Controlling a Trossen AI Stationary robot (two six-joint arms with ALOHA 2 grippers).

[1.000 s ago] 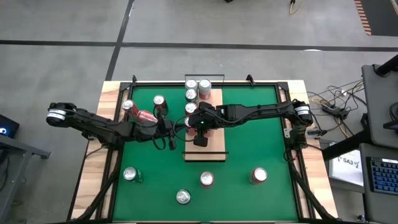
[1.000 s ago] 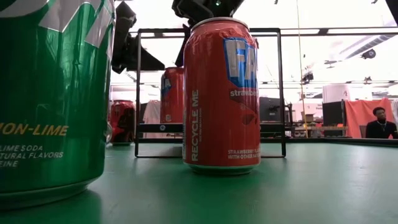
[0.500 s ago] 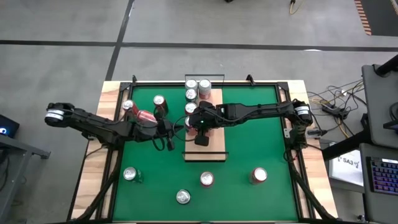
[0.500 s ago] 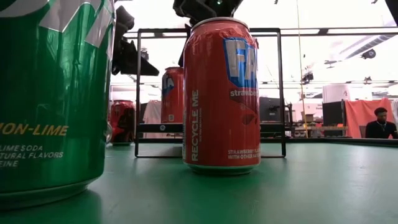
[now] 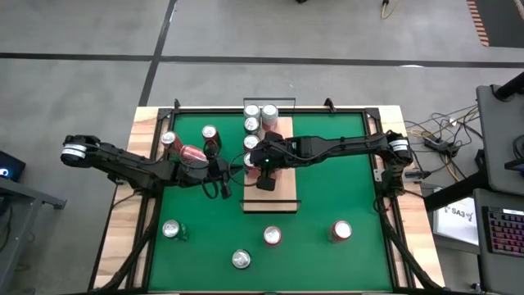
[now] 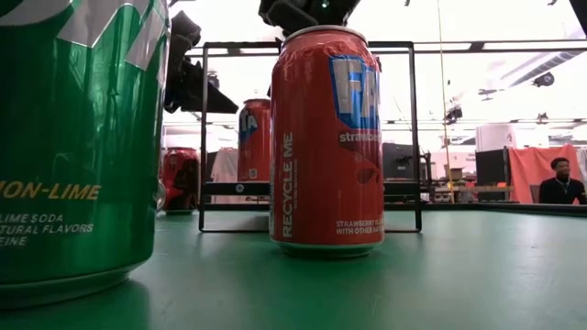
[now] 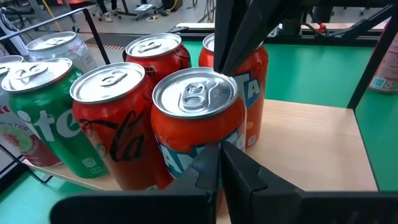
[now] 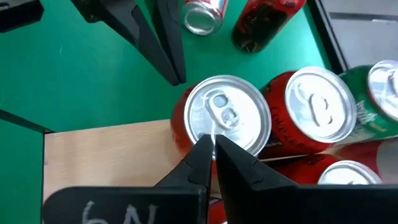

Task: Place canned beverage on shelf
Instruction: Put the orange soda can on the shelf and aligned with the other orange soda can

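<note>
An orange-red Fanta can (image 7: 196,118) stands upright on the pale wood shelf (image 5: 278,192), at its left edge, next to a Coca-Cola can (image 7: 112,124) and a green can (image 7: 37,118). More cans (image 5: 260,115) stand on the shelf's far end. My left gripper (image 7: 221,155) is shut, level, at the can's side, coming from the table's left. My right gripper (image 8: 213,142) is shut and slants down over the can's top. In the high view the right gripper (image 5: 255,160) hides most of the can. My left gripper has its shut fingertips against the can's side wall (image 7: 205,146), below the top rim, level from the table's left; whether they press it I cannot tell. My right gripper rests its shut fingertips on the can's lid at the rim (image 8: 214,127), slanting down from the right. The can stands upright on the shelf.
A red can lies on its side (image 5: 192,154) between two upright ones (image 5: 170,141) (image 5: 210,135) at the far left of the green mat (image 5: 336,180). Several upright cans stand near the front edge (image 5: 172,230) (image 5: 241,260) (image 5: 272,236) (image 5: 341,232). Black rails (image 6: 307,46) frame the shelf's ends.
</note>
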